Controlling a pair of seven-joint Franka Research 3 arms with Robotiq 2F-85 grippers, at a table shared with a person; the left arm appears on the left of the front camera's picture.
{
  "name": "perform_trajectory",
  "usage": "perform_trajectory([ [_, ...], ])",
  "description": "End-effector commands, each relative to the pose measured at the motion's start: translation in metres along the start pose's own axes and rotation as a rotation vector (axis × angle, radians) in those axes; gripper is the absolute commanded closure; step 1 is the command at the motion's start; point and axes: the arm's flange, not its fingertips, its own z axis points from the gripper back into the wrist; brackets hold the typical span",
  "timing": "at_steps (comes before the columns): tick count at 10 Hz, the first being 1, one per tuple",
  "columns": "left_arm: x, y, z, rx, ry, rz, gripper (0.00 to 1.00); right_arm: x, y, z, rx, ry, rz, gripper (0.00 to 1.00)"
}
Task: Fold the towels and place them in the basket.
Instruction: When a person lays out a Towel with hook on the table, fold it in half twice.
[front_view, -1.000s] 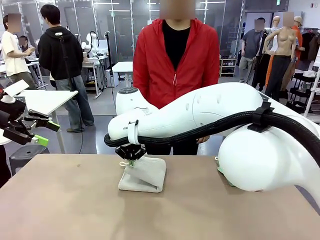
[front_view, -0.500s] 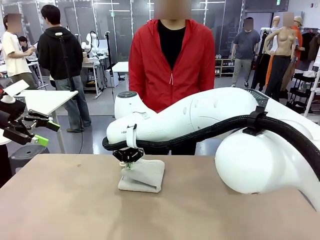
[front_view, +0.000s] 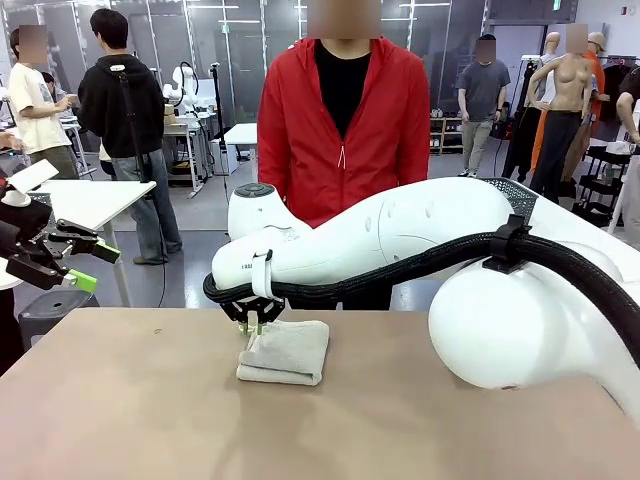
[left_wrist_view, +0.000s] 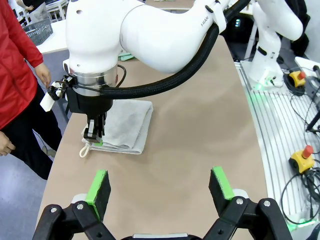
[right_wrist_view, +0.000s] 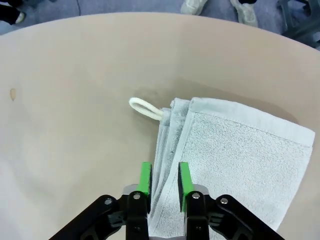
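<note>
The cream-white towel (front_view: 287, 352) lies folded flat on the tan table (front_view: 150, 420), its loop (right_wrist_view: 145, 107) sticking out at a corner. My right gripper (front_view: 253, 322) reaches across from the right and stands over the towel's far left edge. Its green pads (right_wrist_view: 145, 180) are close together with the towel's edge (right_wrist_view: 162, 165) between them. My left gripper (left_wrist_view: 160, 180) hovers wide open off the table's left side (front_view: 95, 267), holding nothing. A dark grey mesh basket (left_wrist_view: 40, 31) stands on a white surface beyond the person; its rim (front_view: 518, 192) peeks over my right arm. A mint green sliver (left_wrist_view: 127, 56) shows behind my right wrist.
A person in a red jacket (front_view: 340, 120) stands at the far edge, right behind the towel, hands down (left_wrist_view: 44, 75). My bulky right arm (front_view: 520, 300) covers the table's right half. Bare tabletop lies in front of and left of the towel.
My right gripper has lowered the towel's raised edge, and the towel now lies flat instead of tented. The left arm has stayed still.
</note>
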Motion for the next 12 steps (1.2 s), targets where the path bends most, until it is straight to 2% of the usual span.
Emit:
perform_trajectory([
  [1,0.001,0.000,0.001,0.001,-0.004,-0.001,0.00,0.001,0.000,0.013,0.033,-0.015,0.023,0.54],
  [2,0.001,0.000,0.001,0.001,-0.004,-0.001,0.00,-0.003,-0.010,0.026,0.032,-0.017,0.023,0.18],
  [3,0.001,0.000,0.001,0.001,-0.004,-0.001,0.00,-0.012,-0.031,0.043,0.031,-0.011,0.009,0.47],
  [4,0.001,0.000,0.001,0.001,-0.004,-0.001,0.00,-0.022,-0.053,0.059,0.039,-0.018,-0.016,0.00],
  [5,0.001,0.000,0.001,0.001,-0.004,-0.001,0.00,-0.033,-0.072,0.073,0.054,-0.026,-0.043,0.27],
  [6,0.001,0.000,0.001,0.001,-0.004,-0.001,0.00,-0.043,-0.089,0.083,0.064,-0.056,-0.064,0.00],
  [9,0.001,0.000,0.001,0.001,-0.004,-0.001,0.00,-0.056,-0.124,0.090,0.101,-0.037,-0.144,0.00],
  [12,0.001,0.000,0.001,0.001,-0.004,-0.001,0.00,-0.061,-0.139,0.086,0.069,-0.046,-0.195,0.00],
])
